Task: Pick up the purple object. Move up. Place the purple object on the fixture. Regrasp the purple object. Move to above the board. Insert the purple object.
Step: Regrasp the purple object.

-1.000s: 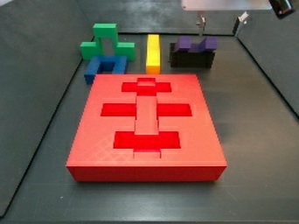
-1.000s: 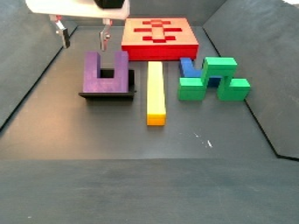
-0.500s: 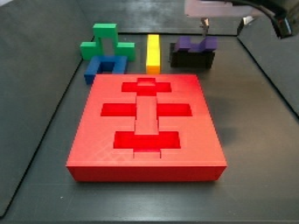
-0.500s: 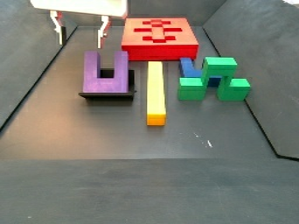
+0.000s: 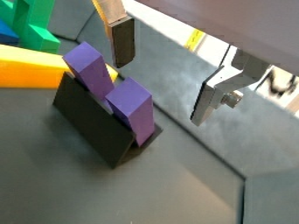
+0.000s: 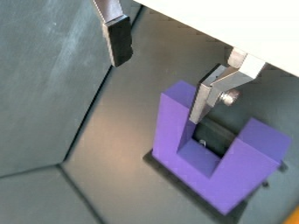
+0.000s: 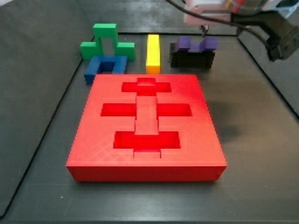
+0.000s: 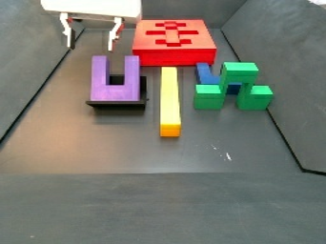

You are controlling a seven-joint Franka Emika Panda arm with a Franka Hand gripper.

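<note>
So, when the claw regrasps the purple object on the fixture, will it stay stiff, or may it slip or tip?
The purple object looks like solid plastic, so it is probably stiff and light. Its faces look flat and smooth, so it might slip under a weak squeeze. It rests on the fixture, so a side push could perhaps tip it. The open claw hangs above it.

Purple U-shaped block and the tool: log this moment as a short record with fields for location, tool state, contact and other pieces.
purple U-shaped plastic block: resting on the dark fixture, prongs pointing up
tool: open, empty, above the block's far end
contact: none visible
other pieces: yellow bar, blue block, green blocks beside the fixture
</note>
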